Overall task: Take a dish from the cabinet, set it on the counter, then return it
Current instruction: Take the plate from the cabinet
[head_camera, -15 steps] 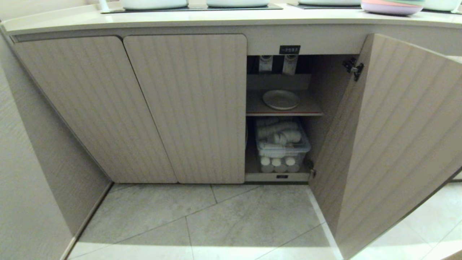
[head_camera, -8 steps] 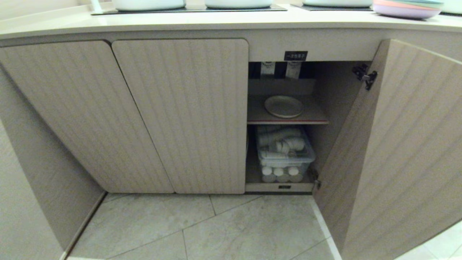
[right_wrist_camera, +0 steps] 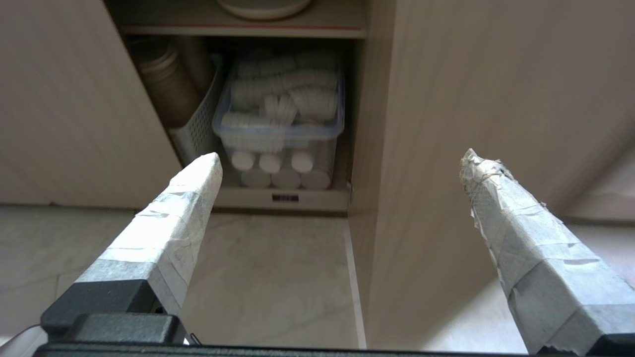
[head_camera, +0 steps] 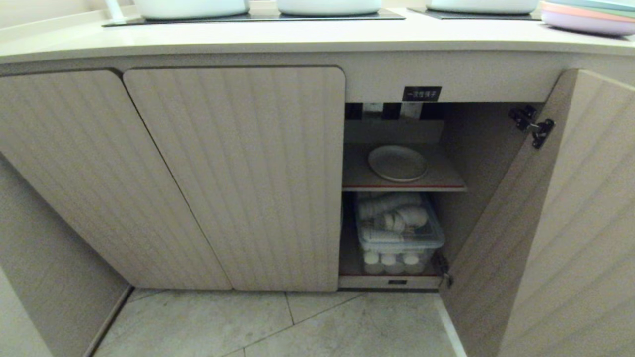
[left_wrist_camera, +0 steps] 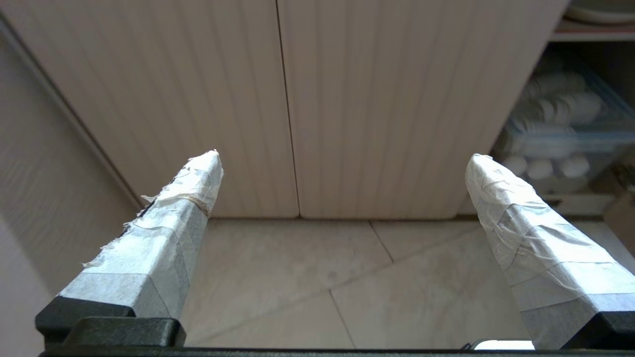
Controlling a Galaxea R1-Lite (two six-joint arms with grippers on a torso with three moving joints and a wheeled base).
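Meanwhile, between the earlier head views and the present one, the whole scene has slid down and enlarged: the cabinet point(head_camera: 233, 178) fills more of the frame and its open bay sits lower. This is read as the camera having been carried closer, not as any shift of the things. The dish point(head_camera: 398, 163) lies flat on the inner shelf point(head_camera: 449, 181), where it lay before, untouched. The door point(head_camera: 570, 223) at the right stands swung out, so access is already given. The task is therefore judged to be at its approach stage, with the pick-up not yet begun.

Both grippers are shown only by their wrist views. The left gripper point(left_wrist_camera: 342, 156) is spread wide and empty, facing the closed doors and the floor point(left_wrist_camera: 297, 287). The right gripper point(right_wrist_camera: 342, 156) is likewise released and empty, aimed at the lower bay, where a clear bin point(right_wrist_camera: 280, 124) of white cups is stored.

In both wrist views only a sliver of the dish is seen, cut off at the frame edge. The label point(head_camera: 421, 93) above the bay cannot be read. On the bench point(head_camera: 297, 37), the white vessels and the pastel plates point(head_camera: 590, 20) are cropped by the frame. Neither arm appears in the head view.
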